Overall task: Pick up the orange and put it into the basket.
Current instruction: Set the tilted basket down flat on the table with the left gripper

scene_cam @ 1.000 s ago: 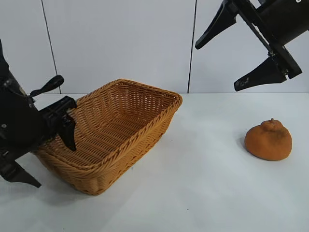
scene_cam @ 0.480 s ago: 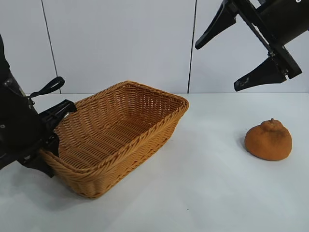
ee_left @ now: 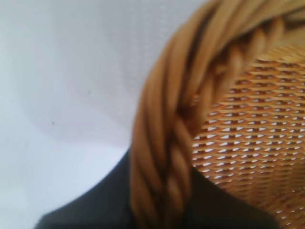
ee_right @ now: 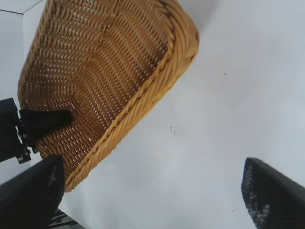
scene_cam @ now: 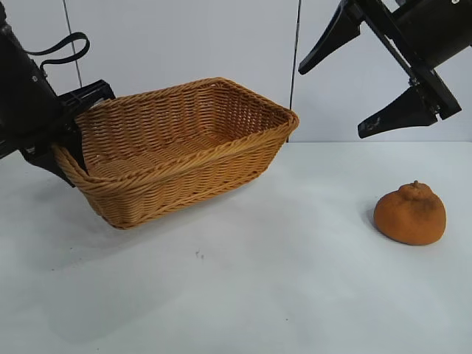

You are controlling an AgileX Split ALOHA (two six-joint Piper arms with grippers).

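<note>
Exterior view shows our left hand [scene_cam: 63, 144] at about nine o'clock, clamped on the braided rim of the basket [scene_cam: 184, 155], with one finger inside the wall and one outside. The basket is in the air and tilted, with its far end at about twelve o'clock higher than the gripped end, and only a shadow lies on the white counter [scene_cam: 243, 295] below it. In the left wrist view we see the rim [ee_left: 162, 157] passing between the dark fingers, very close to the lens. Our right hand [scene_cam: 383, 81] hangs at about one o'clock, high above the counter, with its fingers wide apart and holding nothing. The orange [scene_cam: 410, 214] sits on the counter at about three o'clock, well apart from the basket and not yet touched. We judge that the risks come from the grip on the basket. It is held at one short end only, so the weight can turn it around the fingers and the rim can slip out. If it is put down tilted, it may rock or slide. A basket placed too near the orange could push the fruit, and it may roll away. The right hand must also come down centred, because the rounded skin can escape from the fingers.
</note>
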